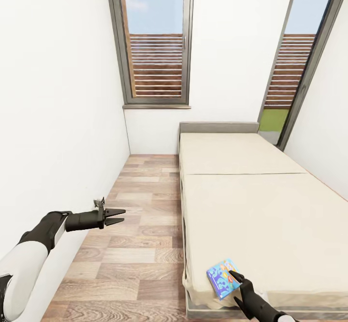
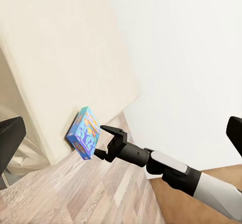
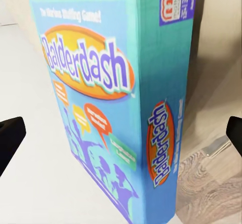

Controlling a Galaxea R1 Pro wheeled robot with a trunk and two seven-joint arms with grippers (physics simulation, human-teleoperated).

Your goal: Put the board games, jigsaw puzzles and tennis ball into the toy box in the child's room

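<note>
A small, mostly blue board game, lid printed "Balderdash", stands tilted up at the near left corner of the bed. My right gripper is open at the box's near edge. In the right wrist view the box lies between the two spread fingertips, and neither touches it. The left wrist view shows the same box at the mattress corner, with the right gripper against it. My left gripper hangs open and empty over the wood floor, left of the bed.
A strip of wood-plank floor runs between the bed and the white left wall, close to my left arm. Tall dark-framed windows stand behind the low headboard. The beige mattress is bare beyond the box.
</note>
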